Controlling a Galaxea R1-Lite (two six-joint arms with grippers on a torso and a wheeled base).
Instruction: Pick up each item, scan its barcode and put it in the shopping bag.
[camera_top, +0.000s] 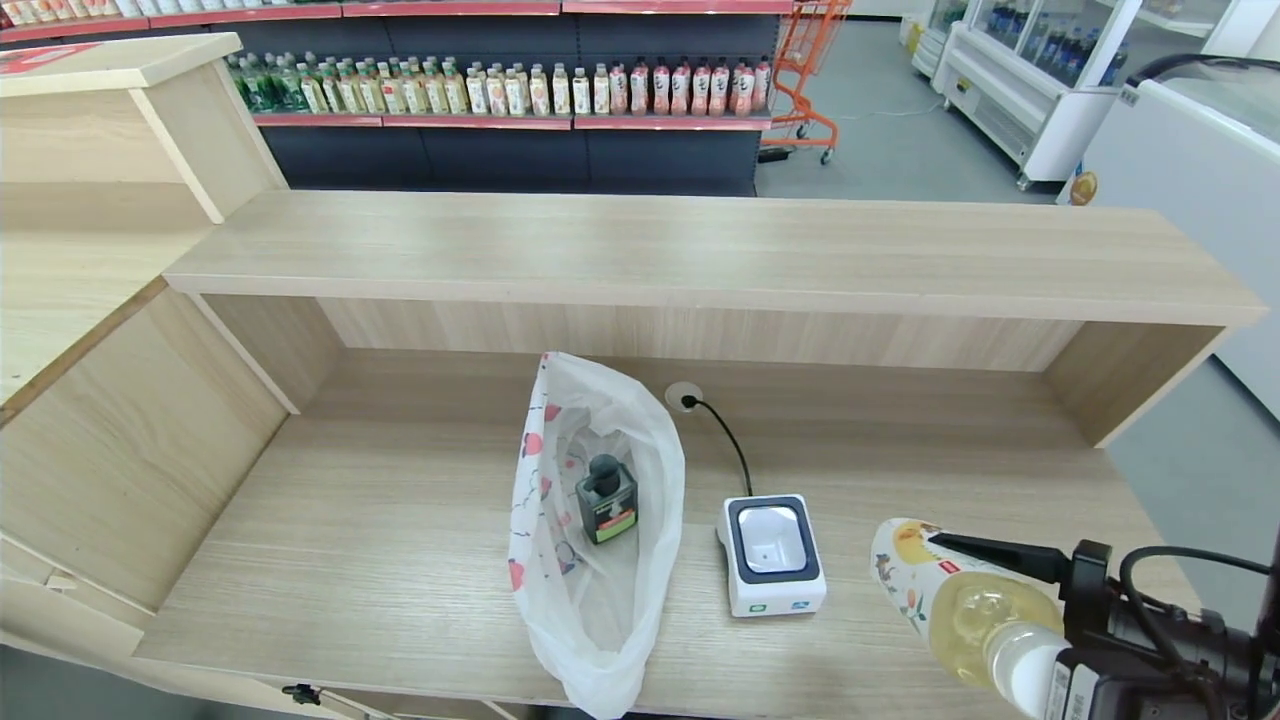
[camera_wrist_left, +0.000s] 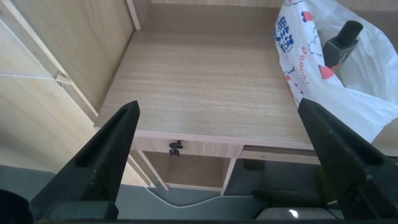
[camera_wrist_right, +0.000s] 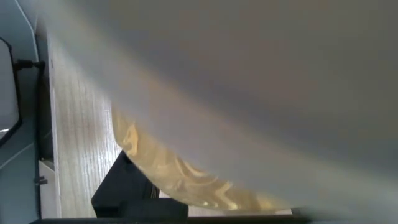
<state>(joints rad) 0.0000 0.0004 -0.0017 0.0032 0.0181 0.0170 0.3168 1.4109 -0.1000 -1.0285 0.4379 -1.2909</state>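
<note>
R gripper (camera_top: 975, 575) is closed around a bottle (camera_top: 925, 590) of yellow liquid w/ a flowery label. One black finger lies along its top side and the other is hidden, so I can't see the full grasp. In the R wrist cam the bottle (camera_wrist_right: 174, 168) sits right against the lens, w/ a strip of tabletop (camera_wrist_right: 81, 143) past it. The bottle hangs tilted above the tabletop (camera_top: 400, 560), labelled end pointing away from the wrist. Just beyond that end, to the gripper's left, is the scanner (camera_top: 772, 555), flat on the tabletop w/ its window facing up, apart from the bottle. Its black cable (camera_top: 725, 435) runs away from the gripper to a grommet at the back. Further left, just beside the scanner, the shopping bag (camera_top: 600, 540) lies open, w/ a dark capped bottle (camera_top: 606, 500) inside. L gripper (camera_wrist_left: 217, 109) has its fingers spread wide, nothing between them, and hangs off the near edge of the tabletop (camera_wrist_left: 199, 81). The shopping bag (camera_wrist_left: 323, 81) is ahead of it toward the R gripper's side, capped bottle (camera_wrist_left: 345, 40) poking out. Far past both grippers is the upper ledge (camera_top: 700, 250), then store shelves (camera_top: 500, 120) of drink bottles (camera_top: 560, 90), an orange trolley (camera_top: 815, 60) and chest freezers (camera_top: 1030, 80).
</note>
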